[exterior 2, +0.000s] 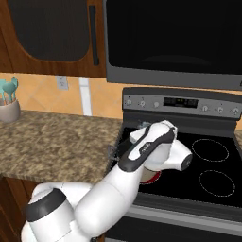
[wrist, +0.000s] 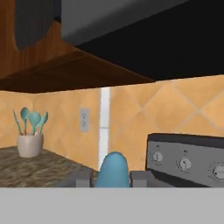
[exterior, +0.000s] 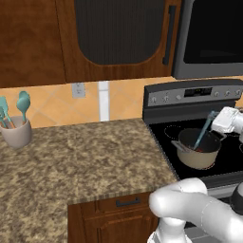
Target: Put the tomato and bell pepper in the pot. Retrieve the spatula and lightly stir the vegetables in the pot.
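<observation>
Here, in the left base view, a cup (exterior: pixel 17 133) of teal spoons (exterior: pixel 22 105) stands at the far left edge of the granite counter (exterior: pixel 80 161), against the tiled wall. Right of it come a wall outlet (exterior: pixel 78 89) and a white strip in the tiles, then the black stove (exterior: pixel 190 97). On the stove's front left burner sits the pot (exterior: pixel 199 153), cream-sided with a dark inside; a speck of red shows at its bottom, too small to name as tomato or pepper. The spatula (exterior: pixel 205 130) leans into the pot, its head down inside and its handle slanting up to the right into the gripper (exterior: pixel 215 117), whose jaws are clenched on the handle's top end.

The right base view shows the cup (exterior 2: pixel 9 111) at the counter's (exterior 2: pixel 56 142) far left edge again, but the arm's white wrist covers the pot, leaving a sliver of red and cream (exterior 2: pixel 152 177) under it. It adds the stove's right-hand burner rings and the microwave (exterior 2: pixel 175 42) above.

The hand view looks level toward the wall: cup (wrist: pixel 29 145), outlet (wrist: pixel 84 120), then the rounded blue end of the spatula (wrist: pixel 112 169) rising between the two finger tips (wrist: pixel 78 177), with the stove knobs (wrist: pixel 184 163) at right.

The stove's display is too blurred to read.
</observation>
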